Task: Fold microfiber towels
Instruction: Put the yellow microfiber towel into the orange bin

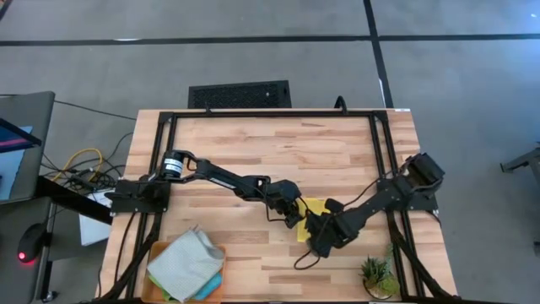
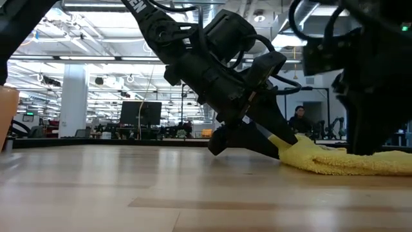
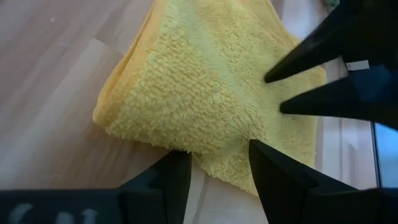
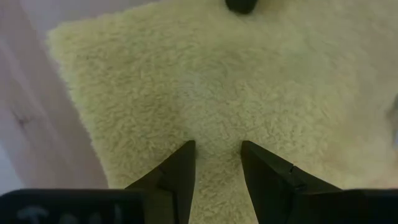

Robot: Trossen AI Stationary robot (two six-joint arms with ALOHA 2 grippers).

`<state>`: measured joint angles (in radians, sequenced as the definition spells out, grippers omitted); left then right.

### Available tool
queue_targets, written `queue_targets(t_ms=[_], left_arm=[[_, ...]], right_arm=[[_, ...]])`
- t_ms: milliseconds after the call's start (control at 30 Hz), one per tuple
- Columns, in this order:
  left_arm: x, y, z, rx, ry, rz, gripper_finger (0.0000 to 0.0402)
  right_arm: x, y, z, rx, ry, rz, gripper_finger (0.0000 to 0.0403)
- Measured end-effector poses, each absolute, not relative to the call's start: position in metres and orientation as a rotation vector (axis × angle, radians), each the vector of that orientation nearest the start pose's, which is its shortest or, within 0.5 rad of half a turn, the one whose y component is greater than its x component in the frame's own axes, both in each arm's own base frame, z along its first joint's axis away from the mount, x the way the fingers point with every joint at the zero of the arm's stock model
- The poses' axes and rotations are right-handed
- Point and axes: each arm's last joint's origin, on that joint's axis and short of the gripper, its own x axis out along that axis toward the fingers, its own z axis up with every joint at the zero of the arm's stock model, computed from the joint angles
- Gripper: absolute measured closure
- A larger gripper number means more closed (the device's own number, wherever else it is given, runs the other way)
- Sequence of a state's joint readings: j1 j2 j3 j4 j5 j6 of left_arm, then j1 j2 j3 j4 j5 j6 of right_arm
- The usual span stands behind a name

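Observation:
A yellow microfiber towel (image 1: 314,205) lies folded on the wooden table, right of centre. My left gripper (image 3: 217,177) slants down at its left edge, open, and a corner of the towel (image 3: 214,158) reaches in between the fingertips. My right gripper (image 4: 217,158) points down over the towel's near part (image 4: 211,93), open, one finger on either side of a patch of pile. In the left wrist view the right gripper (image 3: 277,90) shows spread above the towel. In the low view the towel (image 2: 335,161) bunches up beside the left fingers (image 2: 270,143). My left gripper stands open at the towel's left edge (image 2: 286,147), slanting down from the table's left. Whether its fingers touch the cloth, I cannot tell. My right gripper comes from above with its fingertips (image 4: 186,152) close over the towel's top layer; whether they touch it, I cannot tell.
An orange tray (image 1: 156,251) at the near left corner holds a stack of towels, a grey one (image 1: 186,263) on top and teal (image 1: 213,287) below. A small potted plant (image 1: 377,274) stands at the near right. Black frame rails (image 1: 270,113) border the table.

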<state>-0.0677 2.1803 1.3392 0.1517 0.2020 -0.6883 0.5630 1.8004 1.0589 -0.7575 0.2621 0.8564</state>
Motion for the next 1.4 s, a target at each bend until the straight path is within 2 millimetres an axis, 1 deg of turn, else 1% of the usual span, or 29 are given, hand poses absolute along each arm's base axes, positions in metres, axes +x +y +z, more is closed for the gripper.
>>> queue_targets(t_ms=[100, 267, 467, 633, 733, 900, 933, 1000, 1100, 1167, 1300, 1400], left_arm=[[0.452, -0.036, 0.117, -0.691, 0.746, -0.012, 0.0249], [0.453, -0.036, 0.118, -0.676, 0.728, -0.025, 0.0249], [0.453, -0.036, 0.118, -0.676, 0.727, -0.025, 0.0249], [0.453, -0.036, 0.118, -0.641, 0.725, -0.039, 0.0252], [0.453, -0.036, 0.118, -0.619, 0.724, -0.048, 0.0282], [0.453, -0.036, 0.118, -0.552, 0.719, -0.073, 0.0381], [0.453, -0.036, 0.118, -0.543, 0.718, -0.076, 0.039], [0.453, -0.036, 0.118, -0.532, 0.719, -0.08, 0.0393], [0.453, -0.037, 0.118, -0.532, 0.726, -0.086, 0.0399], [0.453, -0.038, 0.118, -0.535, 0.731, -0.095, 0.0399], [0.451, -0.043, 0.117, -0.538, 0.757, -0.111, 0.04], [0.448, -0.048, 0.123, -0.535, 0.773, -0.117, 0.0401]], right_arm=[[0.268, 0.155, 0.138, 0.103, 1.359, -0.328, 0.0249], [0.277, 0.153, 0.134, 0.103, 1.348, -0.272, 0.0249], [0.283, 0.148, 0.134, 0.108, 1.335, -0.249, 0.0249], [0.284, 0.147, 0.133, 0.11, 1.336, -0.247, 0.0249], [0.284, 0.147, 0.133, 0.106, 1.334, -0.245, 0.0249], [0.284, 0.147, 0.133, 0.104, 1.334, -0.245, 0.0249], [0.284, 0.147, 0.133, 0.104, 1.334, -0.245, 0.0249], [0.284, 0.147, 0.133, 0.099, 1.335, -0.242, 0.0249], [0.28, 0.149, 0.137, 0.086, 1.334, -0.235, 0.0249], [0.276, 0.151, 0.143, 0.075, 1.325, -0.22, 0.0249], [0.264, 0.159, 0.166, 0.091, 1.273, -0.201, 0.0249], [0.253, 0.166, 0.181, 0.113, 1.222, -0.197, 0.0249]])
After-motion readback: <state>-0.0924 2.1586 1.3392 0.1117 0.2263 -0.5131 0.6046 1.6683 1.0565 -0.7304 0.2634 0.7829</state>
